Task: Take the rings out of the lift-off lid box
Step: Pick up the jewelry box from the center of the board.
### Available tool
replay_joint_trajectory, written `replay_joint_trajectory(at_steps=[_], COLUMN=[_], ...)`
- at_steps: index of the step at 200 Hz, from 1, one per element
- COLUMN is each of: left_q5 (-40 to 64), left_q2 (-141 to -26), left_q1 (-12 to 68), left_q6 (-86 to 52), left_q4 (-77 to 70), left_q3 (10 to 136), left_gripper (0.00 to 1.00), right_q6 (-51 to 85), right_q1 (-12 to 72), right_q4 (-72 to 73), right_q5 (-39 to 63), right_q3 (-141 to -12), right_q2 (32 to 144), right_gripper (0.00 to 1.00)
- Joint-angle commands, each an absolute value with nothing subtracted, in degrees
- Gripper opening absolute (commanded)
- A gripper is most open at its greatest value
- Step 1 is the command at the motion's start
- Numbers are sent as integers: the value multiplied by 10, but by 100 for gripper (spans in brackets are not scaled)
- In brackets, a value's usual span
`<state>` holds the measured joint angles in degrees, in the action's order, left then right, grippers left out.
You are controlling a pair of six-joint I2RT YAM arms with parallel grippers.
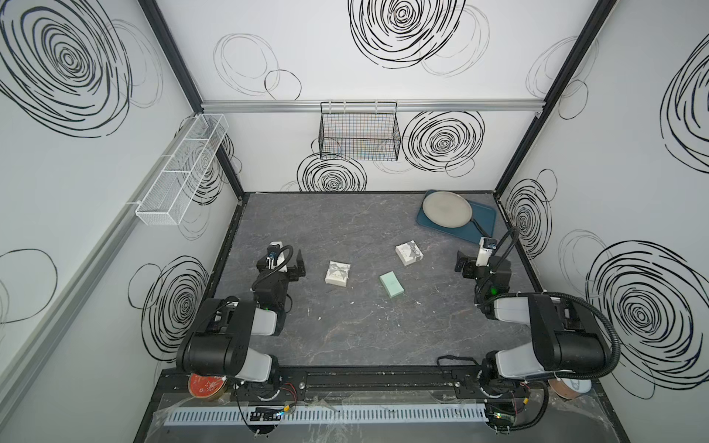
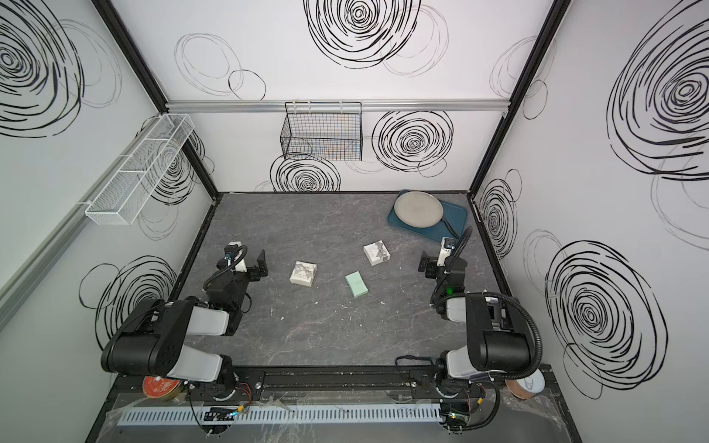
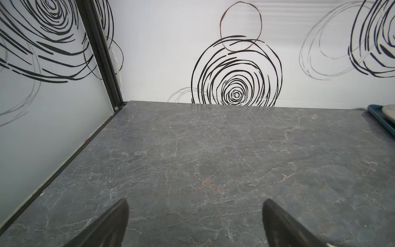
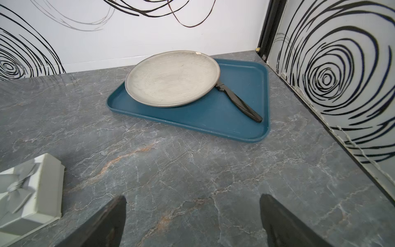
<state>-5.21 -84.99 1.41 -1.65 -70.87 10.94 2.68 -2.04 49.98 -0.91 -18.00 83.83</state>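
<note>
Three small closed boxes lie mid-table in both top views: a white box with a grey bow print (image 1: 337,273) (image 2: 303,273), a second white bow-print box (image 1: 409,253) (image 2: 376,253) (image 4: 27,192) farther back, and a mint-green box (image 1: 391,284) (image 2: 356,284). Which of them is the lift-off lid box I cannot tell. The rings are hidden. My left gripper (image 1: 283,260) (image 2: 242,261) (image 3: 195,201) hovers open and empty left of the boxes. On the right side of the table, my right gripper (image 1: 479,261) (image 2: 442,263) (image 4: 193,196) is open over bare table, beside the second white box.
At the back right a blue tray (image 1: 479,226) (image 4: 213,115) carries a grey plate (image 1: 447,209) (image 4: 171,79) and a black-handled knife (image 4: 241,104). A black wire basket (image 1: 358,132) and a white mesh basket (image 1: 180,172) hang on the walls. Tape rolls (image 1: 205,385) sit at the front rail.
</note>
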Motion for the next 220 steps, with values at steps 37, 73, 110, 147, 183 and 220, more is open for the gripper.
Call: replay_joint_trajectory(at_steps=[37, 73, 110, 147, 183, 220], left_q5=[-56, -55, -56, -56, -63, -97], left_q2=[-855, -855, -855, -854, -854, -852], left_q1=[17, 17, 17, 18, 21, 31], left_q6=[-7, -7, -6, -5, -4, -2], left_q4=[-748, -746, -743, -744, -743, -734], left_q3=[120, 121, 122, 121, 122, 125], left_gripper=[100, 100, 99, 100, 100, 100], right_q6=[32, 34, 34, 34, 34, 34], right_q1=[-19, -25, -26, -25, -25, -25], right_q4=[517, 515, 513, 513, 513, 514], right_q5=[-11, 2, 2, 0, 0, 0], right_q3=[-190, -191, -194, -194, -192, -192], right_q2=[843, 844, 846, 846, 845, 844], right_gripper=[100, 100, 100, 100, 100, 100])
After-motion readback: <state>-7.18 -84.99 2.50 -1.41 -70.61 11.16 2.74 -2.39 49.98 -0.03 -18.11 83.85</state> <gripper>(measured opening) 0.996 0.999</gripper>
